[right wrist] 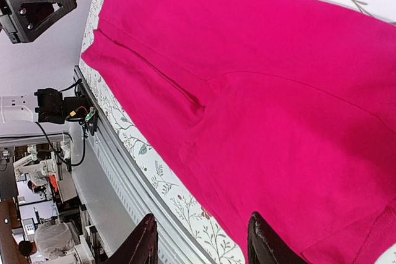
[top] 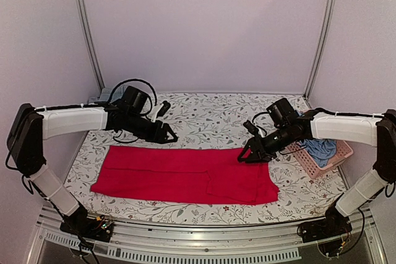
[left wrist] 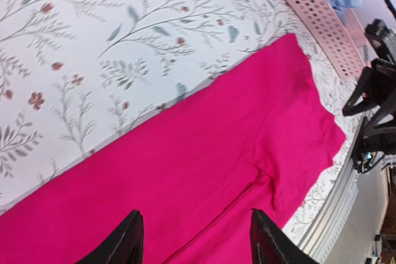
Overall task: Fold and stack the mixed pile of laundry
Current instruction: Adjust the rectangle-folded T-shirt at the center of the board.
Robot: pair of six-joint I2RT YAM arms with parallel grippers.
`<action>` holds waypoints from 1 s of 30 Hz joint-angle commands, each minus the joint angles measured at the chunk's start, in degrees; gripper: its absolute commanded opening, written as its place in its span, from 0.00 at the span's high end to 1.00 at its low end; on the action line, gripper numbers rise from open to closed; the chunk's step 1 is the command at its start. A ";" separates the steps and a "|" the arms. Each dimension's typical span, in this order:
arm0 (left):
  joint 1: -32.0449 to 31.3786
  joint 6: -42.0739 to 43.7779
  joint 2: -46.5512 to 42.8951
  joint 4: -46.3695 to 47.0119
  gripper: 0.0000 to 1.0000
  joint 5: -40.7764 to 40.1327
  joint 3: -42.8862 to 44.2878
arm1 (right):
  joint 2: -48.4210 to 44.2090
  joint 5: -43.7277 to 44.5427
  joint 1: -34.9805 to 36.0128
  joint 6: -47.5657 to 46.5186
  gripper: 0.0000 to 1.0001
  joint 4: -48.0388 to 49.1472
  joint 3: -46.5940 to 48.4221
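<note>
Red garment [top: 185, 174]: spread flat in long band across middle of table, on floral tablecloth [top: 210, 112], seam lines visible near right end.
Left pincer [top: 168, 135]: at garment's back edge, left of centre, jaws parted, nothing between; fingertips [left wrist: 127, 245] over red cloth in wrist view.
Right pincer [top: 246, 156]: at garment's far right edge, jaws parted, empty; fingertips [right wrist: 145, 242] over red cloth.
Light blue shirt [top: 320, 148]: crumpled in pink slatted basket [top: 322, 168] at table's right edge, just beyond right pincer.
</note>
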 commanded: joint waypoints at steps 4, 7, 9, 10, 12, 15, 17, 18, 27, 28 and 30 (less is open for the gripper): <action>7.28 -5.28 0.25 -5.87 0.44 -5.29 -7.10 | 13.81 4.14 6.14 4.71 0.53 1.54 5.35; 9.56 -7.18 -1.55 -5.07 0.43 -4.91 -9.58 | 18.24 7.00 6.36 4.37 0.53 0.86 7.05; 10.86 -7.82 -3.36 -5.08 0.40 -5.32 -10.40 | 22.81 9.48 6.11 2.80 0.53 -0.91 9.68; 11.52 -8.17 -4.43 -5.11 0.37 -5.86 -10.86 | 24.46 10.80 5.73 2.07 0.53 -1.76 11.13; 13.05 -8.33 -6.61 -5.22 0.32 -6.51 -11.61 | 28.65 13.92 4.21 -0.21 0.54 -3.53 14.52; 15.47 -7.90 -8.79 -6.28 0.31 -7.50 -11.98 | 34.48 23.58 1.22 -3.59 0.55 -7.64 24.20; 16.88 -7.19 -9.18 -7.75 0.31 -7.50 -11.78 | 38.37 25.82 -1.46 -5.86 0.56 -8.82 32.73; 17.33 -6.74 -9.19 -8.48 0.31 -7.85 -11.55 | 42.18 26.35 -2.77 -6.40 0.56 -9.75 38.79; 16.96 -0.46 -8.41 -14.20 0.43 -9.70 -9.18 | 58.33 21.33 -4.81 -8.92 0.53 -18.39 80.17; 16.69 0.23 -7.96 -14.28 0.45 -9.30 -8.91 | 53.75 19.42 -4.80 -8.29 0.53 -14.32 72.45; 15.60 2.41 -6.81 -14.36 0.49 -7.01 -8.16 | 47.24 16.89 -4.64 -6.35 0.54 -9.90 62.25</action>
